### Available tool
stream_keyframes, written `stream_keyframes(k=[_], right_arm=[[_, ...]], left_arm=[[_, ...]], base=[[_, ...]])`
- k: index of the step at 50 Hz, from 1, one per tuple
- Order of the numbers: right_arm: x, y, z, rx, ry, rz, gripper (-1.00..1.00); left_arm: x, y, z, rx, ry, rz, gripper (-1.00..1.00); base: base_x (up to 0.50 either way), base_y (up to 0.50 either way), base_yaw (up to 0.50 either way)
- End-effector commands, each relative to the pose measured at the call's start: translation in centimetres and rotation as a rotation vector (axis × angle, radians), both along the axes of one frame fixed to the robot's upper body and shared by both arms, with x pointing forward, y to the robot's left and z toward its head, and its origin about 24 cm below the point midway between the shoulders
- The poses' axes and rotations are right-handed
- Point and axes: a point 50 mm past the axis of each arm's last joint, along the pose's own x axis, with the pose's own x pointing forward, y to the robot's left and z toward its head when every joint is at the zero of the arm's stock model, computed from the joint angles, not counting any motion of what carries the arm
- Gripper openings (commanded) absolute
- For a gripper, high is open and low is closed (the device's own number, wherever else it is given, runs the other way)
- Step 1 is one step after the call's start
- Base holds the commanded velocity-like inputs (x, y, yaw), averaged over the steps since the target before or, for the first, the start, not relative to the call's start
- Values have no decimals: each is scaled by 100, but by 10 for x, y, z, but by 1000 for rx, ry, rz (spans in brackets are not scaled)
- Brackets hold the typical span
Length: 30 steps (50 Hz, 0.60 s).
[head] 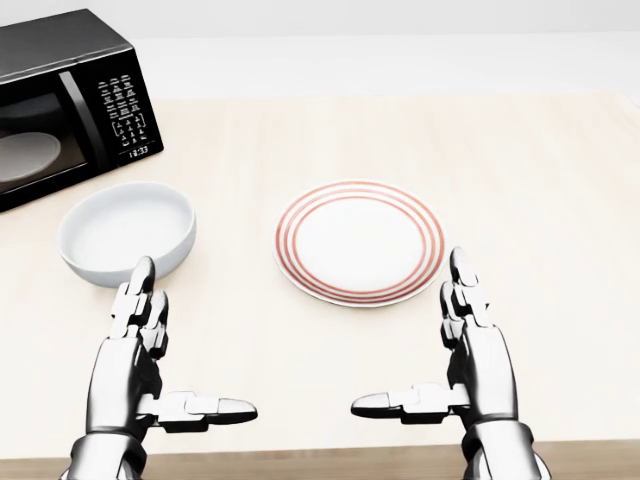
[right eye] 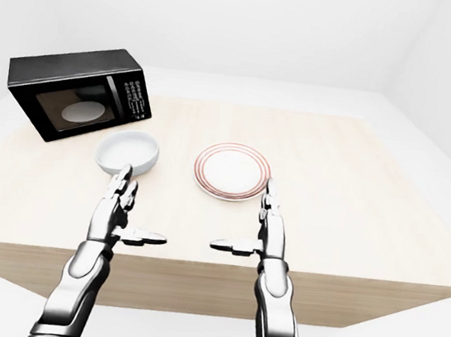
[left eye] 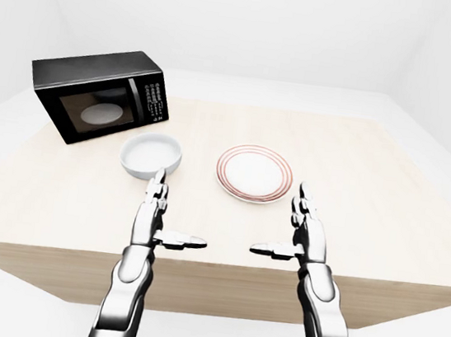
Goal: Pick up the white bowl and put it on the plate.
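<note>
I have both hands up over the near edge of the table (head: 560,150), at the bottom of the head view. My left hand (head: 135,355) is at lower left, released: fingers straight and pointing up the frame, thumb stretched out toward the centre, nothing in it. My right hand (head: 470,355) mirrors it at lower right, also released and empty, its thumb pointing left toward the other thumb, with a gap between the two thumb tips.

The bowl (head: 127,233) sits upright on the table at centre left of the head view, just above my left fingertips; I cannot tell whether they touch its rim. It looks empty.

The plate (head: 359,241), white with red rings, lies flat at the centre of the frame, to the right of the bowl and apart from it. My right fingertips are just below and right of its rim.

A black microwave (head: 60,100) stands in the upper left corner, near the bowl, its door shut.
</note>
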Motion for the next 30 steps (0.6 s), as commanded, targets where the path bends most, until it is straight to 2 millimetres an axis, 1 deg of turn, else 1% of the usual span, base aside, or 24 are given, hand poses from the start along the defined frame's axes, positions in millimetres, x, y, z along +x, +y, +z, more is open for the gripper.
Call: stream_keyframes(k=[1,16,30], right_arm=[[1,-5,3,-16,-13,-9,100],[1,-2,0,-38,-6,-2,100],[0,-3,4,-35,-10,3,100]], left_arm=[[0,7,0,0,0,0,100],[0,7,0,0,0,0,100],[0,7,0,0,0,0,100]], base=[[0,0,0],[0,0,0],[5,33,0]])
